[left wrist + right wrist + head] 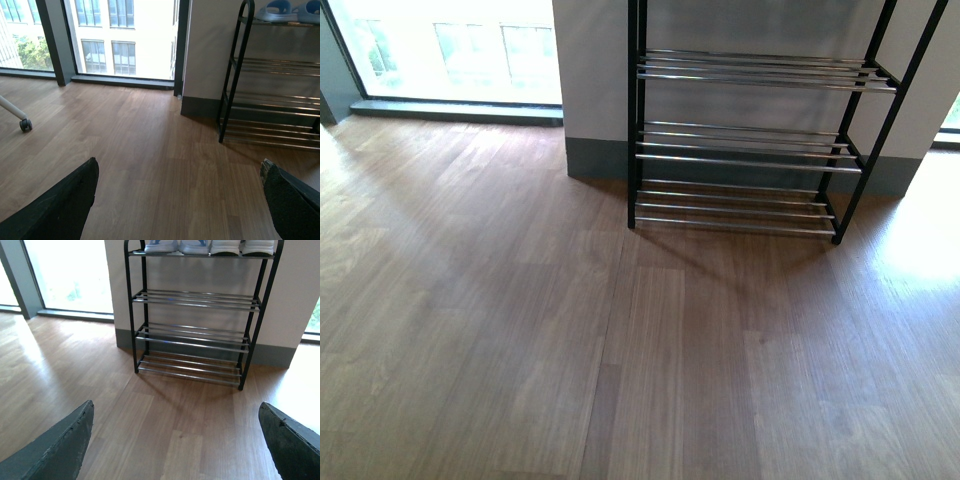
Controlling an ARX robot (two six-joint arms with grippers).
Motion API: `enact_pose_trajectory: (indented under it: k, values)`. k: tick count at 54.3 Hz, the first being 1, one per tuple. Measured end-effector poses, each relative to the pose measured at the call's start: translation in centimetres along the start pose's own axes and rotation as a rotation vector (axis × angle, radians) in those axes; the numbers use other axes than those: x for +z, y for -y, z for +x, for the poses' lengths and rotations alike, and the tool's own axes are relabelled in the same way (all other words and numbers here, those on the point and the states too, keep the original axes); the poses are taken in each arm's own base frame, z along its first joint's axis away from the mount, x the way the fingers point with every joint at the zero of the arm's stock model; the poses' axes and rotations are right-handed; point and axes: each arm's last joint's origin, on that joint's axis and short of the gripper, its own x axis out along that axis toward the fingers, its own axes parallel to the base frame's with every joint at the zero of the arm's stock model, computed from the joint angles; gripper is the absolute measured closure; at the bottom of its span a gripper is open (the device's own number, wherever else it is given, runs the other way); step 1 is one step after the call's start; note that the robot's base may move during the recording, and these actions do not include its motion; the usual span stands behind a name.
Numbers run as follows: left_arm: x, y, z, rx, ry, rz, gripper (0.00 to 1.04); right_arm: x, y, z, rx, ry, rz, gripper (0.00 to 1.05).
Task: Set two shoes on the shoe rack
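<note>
Neither gripper appears in the front view, where the shoe rack [750, 140] stands against the wall with bare lower tiers. Left wrist view: left gripper [180, 200] spread, empty; sandals [282, 10] on top tier. Right wrist view: right gripper [175, 445] spread, empty; two shoes [242, 246] beside the sandals on the top tier.

Neither arm shows in the front view. The left gripper [180, 200] has its fingers spread wide, holding nothing. The right gripper [175, 440] is likewise wide apart and empty.
</note>
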Motion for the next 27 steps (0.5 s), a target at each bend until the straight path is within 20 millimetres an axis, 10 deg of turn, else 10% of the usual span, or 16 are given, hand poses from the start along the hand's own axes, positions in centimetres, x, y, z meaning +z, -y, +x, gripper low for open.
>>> enact_pose_trajectory:
  k: [27]
  values:
    - [0.0, 0.0, 0.0, 0.0, 0.0, 0.0, 0.09, 0.0, 0.0, -0.01, 0.0, 0.001, 0.0, 0.09]
